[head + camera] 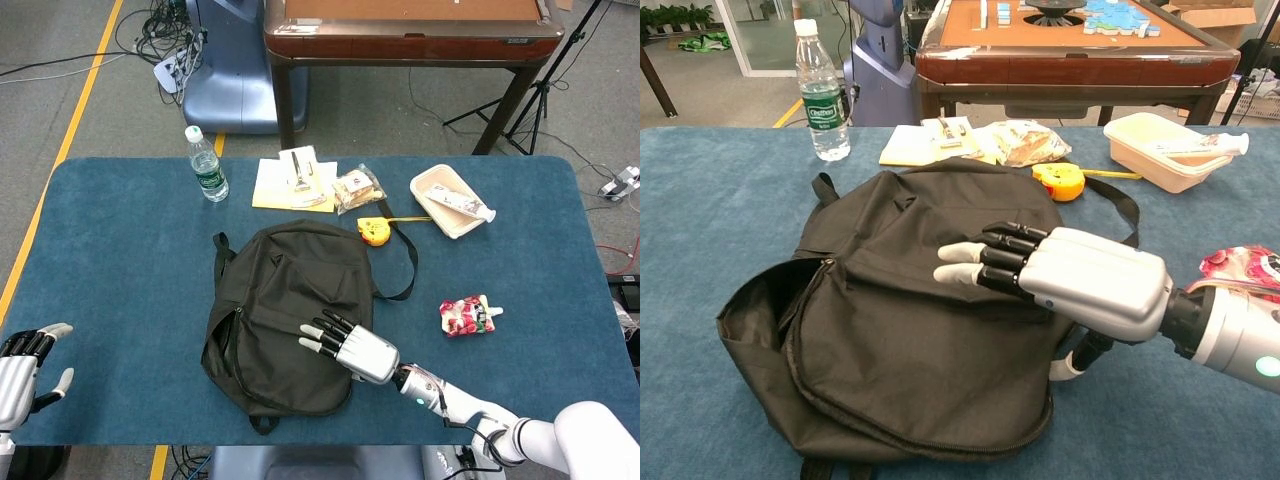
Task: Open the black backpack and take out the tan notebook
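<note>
The black backpack (285, 310) lies flat in the middle of the blue table, its zip partly undone along the left side (790, 305). My right hand (352, 348) rests palm down on the bag's front right part, fingers stretched out toward the left; in the chest view the right hand (1060, 280) covers the bag's right side and holds nothing. At the table's near left corner my left hand (22, 370) hovers with fingers spread, empty. A tan notebook (280, 185) with a pen on it lies behind the bag; nothing shows inside the bag.
A water bottle (206, 164) stands at the back left. A snack bag (358, 187), a yellow tape measure (373, 230) and a white tray (450, 203) lie behind the bag. A red pouch (468, 315) lies to the right. A wooden table (400, 30) stands beyond.
</note>
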You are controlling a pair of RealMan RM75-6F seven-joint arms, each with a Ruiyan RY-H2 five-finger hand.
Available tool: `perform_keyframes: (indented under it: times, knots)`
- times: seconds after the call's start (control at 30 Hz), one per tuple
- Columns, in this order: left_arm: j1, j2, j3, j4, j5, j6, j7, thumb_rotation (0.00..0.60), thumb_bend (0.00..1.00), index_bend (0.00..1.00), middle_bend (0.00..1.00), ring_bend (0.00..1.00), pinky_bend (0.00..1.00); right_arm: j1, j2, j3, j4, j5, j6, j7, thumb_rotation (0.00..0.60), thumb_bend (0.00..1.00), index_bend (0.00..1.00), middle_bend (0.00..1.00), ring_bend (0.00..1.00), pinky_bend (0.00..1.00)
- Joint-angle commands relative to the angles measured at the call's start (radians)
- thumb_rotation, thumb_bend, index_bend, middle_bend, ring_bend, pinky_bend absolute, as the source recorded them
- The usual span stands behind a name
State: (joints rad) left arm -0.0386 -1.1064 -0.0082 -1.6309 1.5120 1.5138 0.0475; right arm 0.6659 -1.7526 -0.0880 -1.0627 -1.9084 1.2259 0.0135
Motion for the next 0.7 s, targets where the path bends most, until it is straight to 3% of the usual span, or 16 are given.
perform_keyframes:
  times: [0.03,0.37,0.53,0.7]
  knots:
    - [0.000,0.000,0.000,0.001,0.000,-0.001,-0.001,0.600,0.32,0.25,0.24,0.21,0.15,0.004,0.011,0.005,-0.018,0.010,0.004,-0.001,0.600,0.00,0.00,0.00,0.00,0.00]
    - [0.000,0.002,0.000,-0.003,0.001,-0.003,0.003,0.600,0.32,0.25,0.24,0.21,0.15,0.015,0.041,0.020,-0.067,0.047,-0.004,-0.001,0.600,0.06,0.01,0.00,0.00,0.00]
    - [-0.002,0.000,0.001,-0.006,0.000,-0.008,0.008,0.600,0.32,0.25,0.24,0.21,0.15,0.024,0.037,0.018,-0.072,0.058,-0.021,0.011,0.600,0.13,0.10,0.05,0.00,0.00]
    - [-0.002,0.005,0.000,-0.012,0.002,-0.005,0.014,0.600,0.32,0.25,0.24,0.21,0.15,0.036,0.037,0.019,-0.087,0.059,-0.024,0.024,0.600,0.30,0.24,0.14,0.00,0.00]
